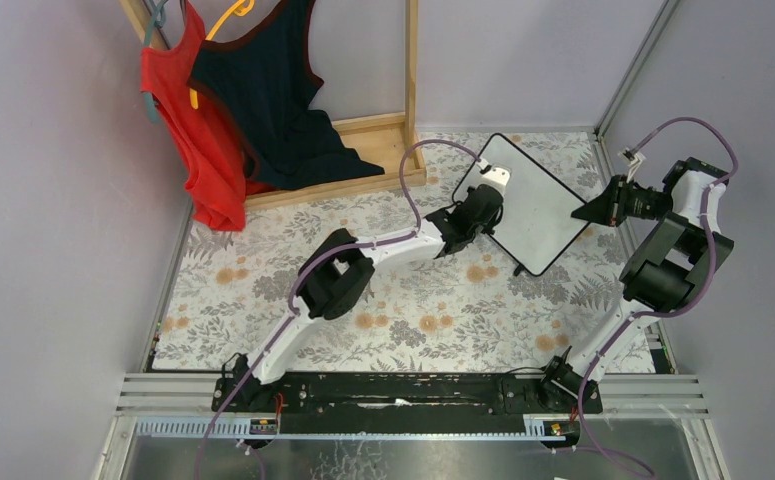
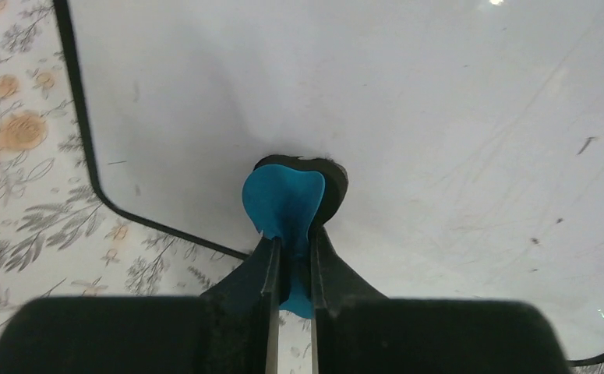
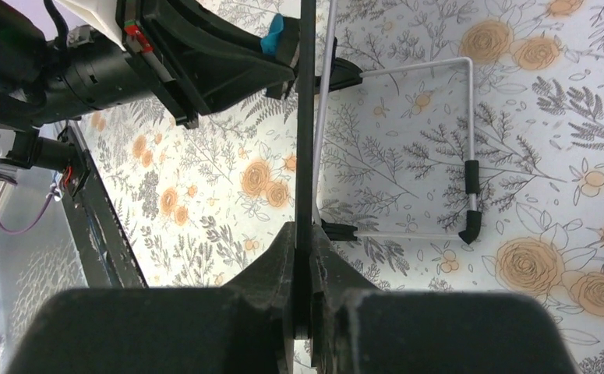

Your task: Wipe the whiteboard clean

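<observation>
The whiteboard (image 1: 531, 200) stands tilted on the floral table, white with a thin black frame. My right gripper (image 1: 595, 208) is shut on its right edge; in the right wrist view the board's black rim (image 3: 305, 117) runs edge-on between the jaws of the right gripper (image 3: 305, 241). My left gripper (image 2: 292, 241) is shut on a small blue eraser (image 2: 283, 202), whose dark pad presses against the whiteboard's face (image 2: 407, 101). Faint smudges and a few small dark marks (image 2: 587, 144) show on the board. From above, the left gripper (image 1: 485, 205) lies over the board's left part.
A wooden rack (image 1: 383, 140) with a red garment (image 1: 191, 130) and a dark one (image 1: 283, 100) stands at the back left. The board's white wire stand with black feet (image 3: 470, 222) rests on the floral cloth (image 1: 413, 310). Walls close in on both sides.
</observation>
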Tool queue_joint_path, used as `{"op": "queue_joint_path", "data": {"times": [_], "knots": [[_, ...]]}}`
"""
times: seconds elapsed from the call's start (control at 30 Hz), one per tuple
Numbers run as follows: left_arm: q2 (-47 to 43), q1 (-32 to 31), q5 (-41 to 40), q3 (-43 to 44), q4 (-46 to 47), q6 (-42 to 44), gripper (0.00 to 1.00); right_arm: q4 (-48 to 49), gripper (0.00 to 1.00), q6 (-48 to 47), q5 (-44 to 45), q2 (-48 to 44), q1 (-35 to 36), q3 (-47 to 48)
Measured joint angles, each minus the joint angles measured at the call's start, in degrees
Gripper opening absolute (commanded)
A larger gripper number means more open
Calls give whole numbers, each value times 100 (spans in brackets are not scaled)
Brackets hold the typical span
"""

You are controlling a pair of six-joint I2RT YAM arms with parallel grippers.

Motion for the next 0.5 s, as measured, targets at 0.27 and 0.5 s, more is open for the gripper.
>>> {"op": "queue_joint_path", "data": {"times": [0.27,0.5], "knots": [[-852,7,-210,-809,-151,9,0,-129,0,0,96,0,15,0],[-1674,7,-487,-1320,-166,9,0,-131,0,2,103,0,15,0]]}}
